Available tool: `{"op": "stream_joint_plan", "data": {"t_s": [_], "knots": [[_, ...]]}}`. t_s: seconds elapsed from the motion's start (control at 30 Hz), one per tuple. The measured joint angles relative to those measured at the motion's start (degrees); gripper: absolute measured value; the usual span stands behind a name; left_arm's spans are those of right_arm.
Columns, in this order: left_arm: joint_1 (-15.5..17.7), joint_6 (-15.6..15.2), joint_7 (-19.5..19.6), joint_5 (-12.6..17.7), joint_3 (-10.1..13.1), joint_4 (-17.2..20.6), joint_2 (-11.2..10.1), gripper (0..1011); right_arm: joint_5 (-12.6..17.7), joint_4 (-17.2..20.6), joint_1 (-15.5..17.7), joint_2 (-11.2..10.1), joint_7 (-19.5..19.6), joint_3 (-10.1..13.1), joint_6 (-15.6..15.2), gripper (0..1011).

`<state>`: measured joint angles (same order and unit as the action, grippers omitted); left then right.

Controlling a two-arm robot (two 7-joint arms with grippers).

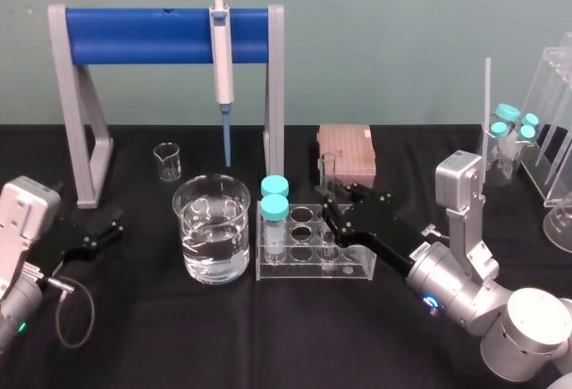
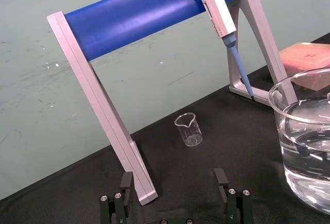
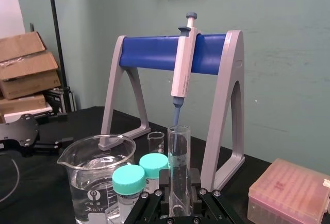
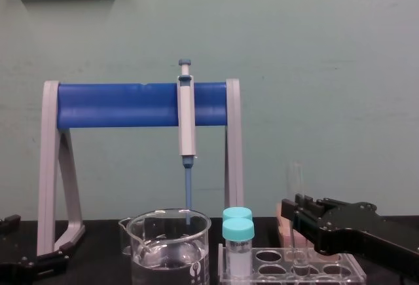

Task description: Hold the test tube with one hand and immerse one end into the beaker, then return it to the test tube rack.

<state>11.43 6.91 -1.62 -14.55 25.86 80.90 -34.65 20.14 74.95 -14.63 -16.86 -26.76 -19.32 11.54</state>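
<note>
The test tube (image 1: 328,173) stands upright just right of the middle of the test tube rack (image 1: 357,271), and my right gripper (image 1: 329,213) is shut on its lower half. In the right wrist view the clear test tube (image 3: 178,152) rises between the two black fingers (image 3: 164,178), which press on both sides. The fingers hide whether its bottom rests in a hole. The beaker (image 1: 213,228), holding water, sits just left of the rack. Parked at the table's left edge is my left gripper (image 1: 107,232), open with nothing between its fingertips (image 2: 126,182).
Two teal-capped vials (image 1: 274,215) stand in the rack's left end. Behind is a grey and blue stand (image 1: 165,36) with a hanging pipette (image 1: 222,76), a small beaker (image 1: 167,161) and a pink box (image 1: 347,149). More vials in a beaker beside a clear rack (image 1: 514,134) stand far right.
</note>
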Motion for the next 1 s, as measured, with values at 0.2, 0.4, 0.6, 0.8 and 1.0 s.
{"op": "stream_joint_plan", "data": {"t_s": [0.2,0.4,0.6,0.8,1.0], "knots": [[0.0,0.0,0.0,0.0,0.0,0.0,0.0,1000,-0.8,0.1,-0.2,-0.2,0.4,-0.2,0.0,226],[0.0,0.0,0.0,0.0,0.0,0.0,0.0,1000,-0.7,0.1,-0.1,-0.2,0.4,-0.2,-0.1,226],[0.0,0.0,0.0,0.0,0.0,0.0,0.0,1000,-0.6,0.1,-0.1,-0.1,0.3,-0.1,-0.1,355],[0.0,0.0,0.0,0.0,0.0,0.0,0.0,1000,-0.5,0.1,-0.1,-0.1,0.3,-0.1,-0.1,536],[0.0,0.0,0.0,0.0,0.0,0.0,0.0,1000,-0.4,0.1,-0.1,-0.1,0.3,-0.1,-0.1,713]]}}
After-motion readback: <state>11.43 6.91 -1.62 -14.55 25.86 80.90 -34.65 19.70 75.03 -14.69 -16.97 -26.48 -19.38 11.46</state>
